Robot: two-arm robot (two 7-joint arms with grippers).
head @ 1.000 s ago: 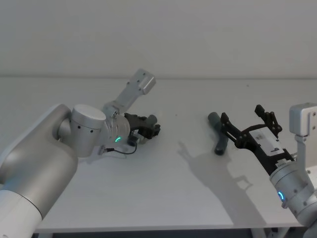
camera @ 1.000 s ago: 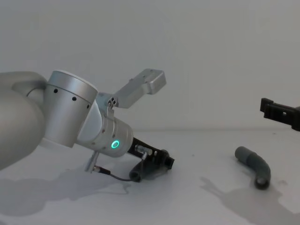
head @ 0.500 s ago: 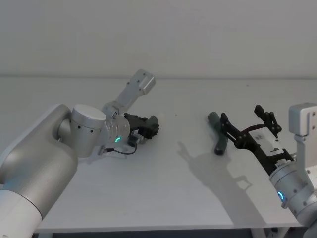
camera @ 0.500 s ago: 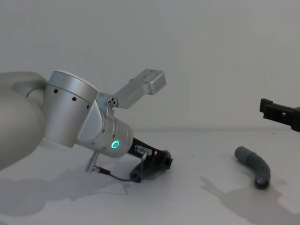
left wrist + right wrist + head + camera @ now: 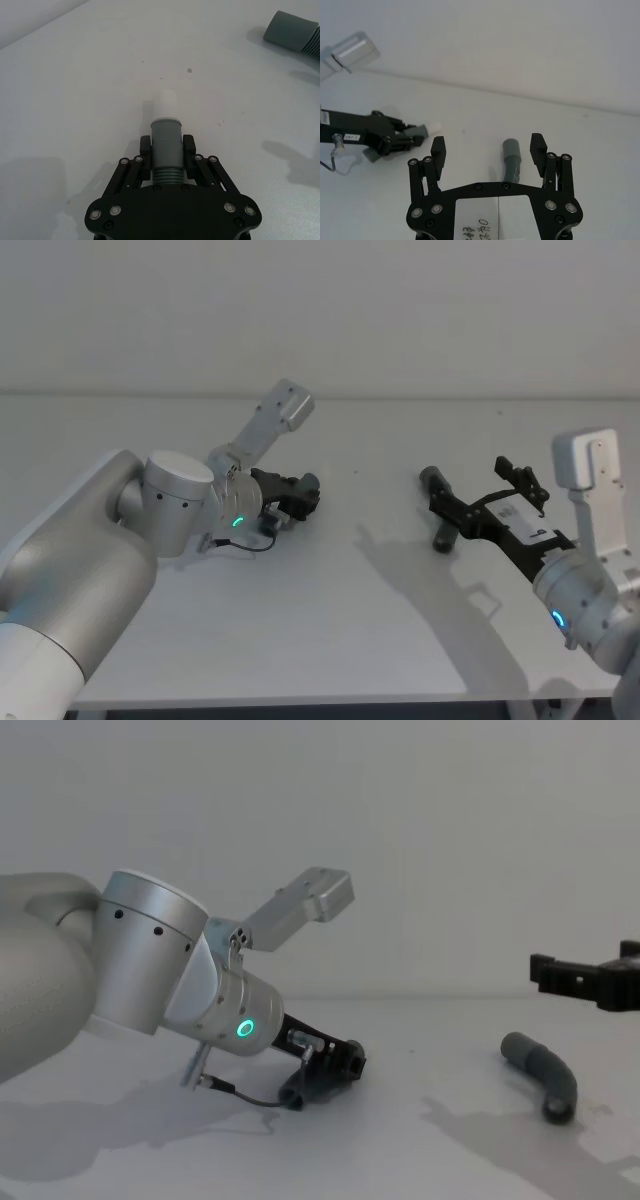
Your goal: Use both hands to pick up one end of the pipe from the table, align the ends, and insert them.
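Head view: the right hand (image 5: pixel 478 490), spread apart, has been advanced over the socket piece (image 5: pixel 443 533) lying on the counter (image 5: pixel 350 630); the left hand (image 5: pixel 300 496) is held clamped on the narrow-cuffed piece (image 5: pixel 165 140); a second grasp is judged next

R claw (image 5: pixel 488 148): black frame, silver screws (image 5: pixel 436 208), white label (image 5: pixel 492 215) w/ markings.

Dark grey ribbed pipe (image 5: pixel 165 142), whitish tip (image 5: pixel 164 103), plain white table (image 5: pixel 75 75).

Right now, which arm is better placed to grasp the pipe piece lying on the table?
The right: the right gripper hangs open above the bent pipe piece, while the left gripper is shut on the other piece.
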